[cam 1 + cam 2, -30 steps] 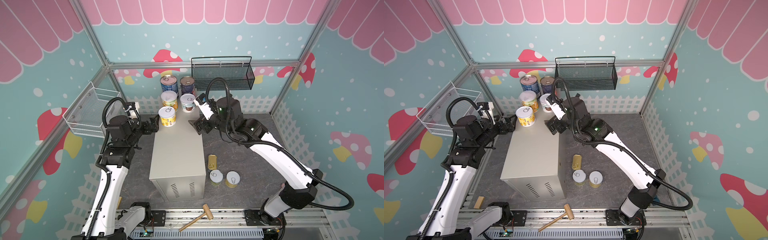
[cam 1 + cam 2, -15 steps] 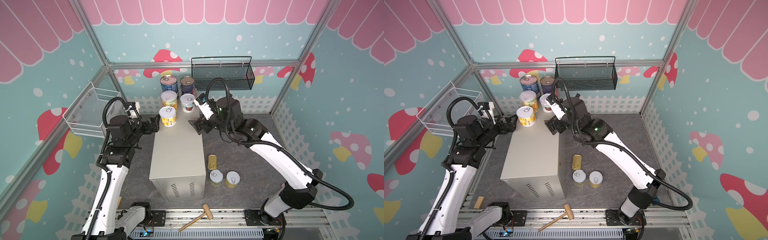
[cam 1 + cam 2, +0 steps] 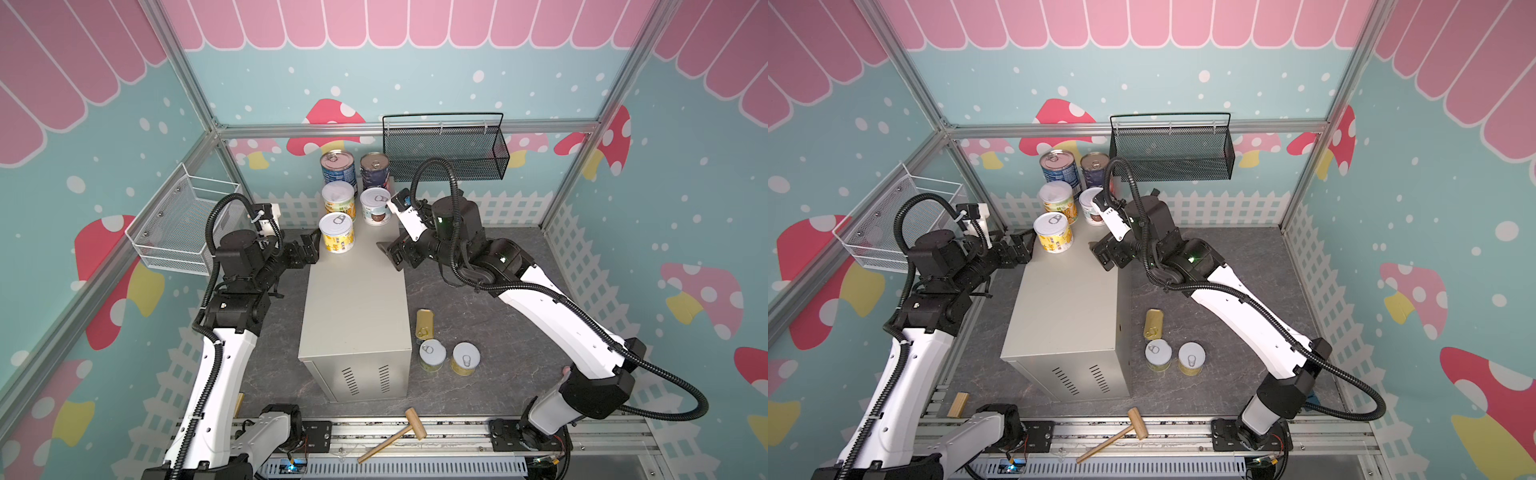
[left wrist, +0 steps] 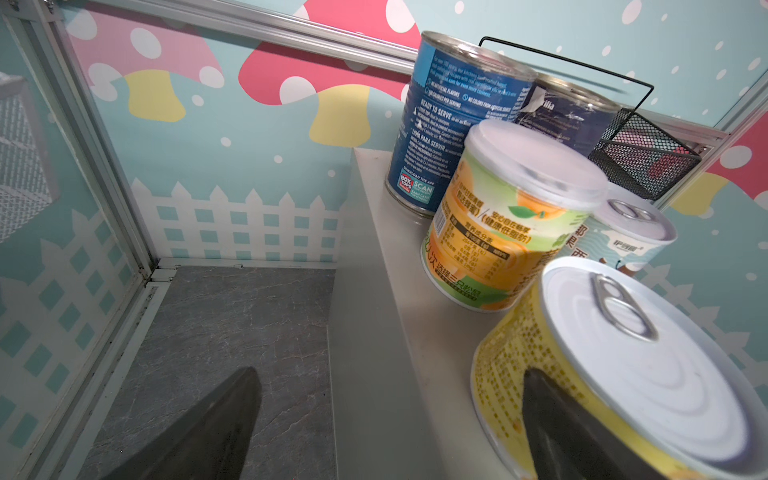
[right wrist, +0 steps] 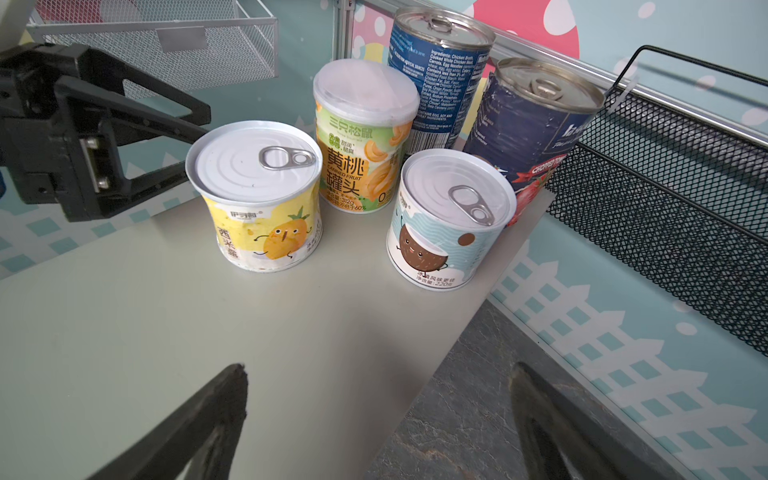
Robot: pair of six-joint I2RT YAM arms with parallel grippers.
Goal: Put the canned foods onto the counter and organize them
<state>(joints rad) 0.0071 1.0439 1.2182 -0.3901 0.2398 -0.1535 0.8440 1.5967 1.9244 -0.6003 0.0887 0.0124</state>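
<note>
Nothing has shifted: the left pincer stays wide open, empty, just beside the yellow can at the far end of the surface; the right pincer likewise gapes empty; three tins sit on the floor.

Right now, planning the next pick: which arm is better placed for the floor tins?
Probably right. The gold tin and two short cans lie on its side of the counter; the right gripper is open, empty. The left gripper sits across it.

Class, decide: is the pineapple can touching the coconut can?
Apart. The right wrist view shows bare counter between the pineapple can and the coconut can.
</note>
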